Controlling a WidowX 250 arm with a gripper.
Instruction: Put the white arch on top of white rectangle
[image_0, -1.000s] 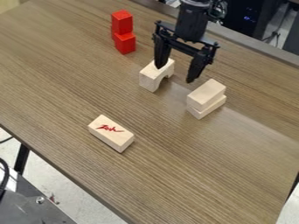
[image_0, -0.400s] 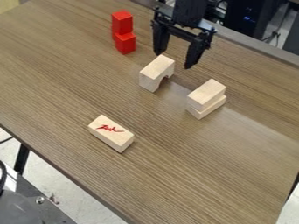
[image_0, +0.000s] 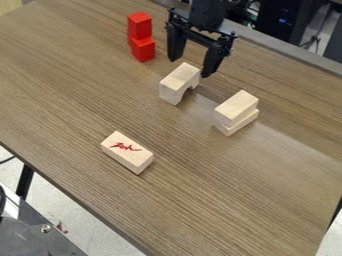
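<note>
First observer: Progress at this point?

Second observer: Placement not done. White arch (image_0: 178, 82) stands on the table (image_0: 73, 95), its cut-out facing down, nothing under it but the tabletop. Two pale blocks sit stacked nearby, upper block (image_0: 236, 107) on lower block (image_0: 232, 128). Lone block (image_0: 127, 152) with a red mark lies flat, nearer the camera.

First observer: Which one is the white rectangle?

Second observer: Cannot be settled from the view. The stack seems likelier, the lone block possible. Either way grasp, lift, carry and set-down all remain, by this reading.

First observer: And the arm?

Second observer: Comes in from the top edge, gripper (image_0: 190, 67) hanging down by the far side of the arch. Fingers spread wide, nothing between them. Exact height over the table hard to judge.

First observer: Next need?

Second observer: Probably to line up over the arch, go down around its body, then close. Red blocks (image_0: 141, 38) stand stacked off to one side, likely no hindrance
</note>
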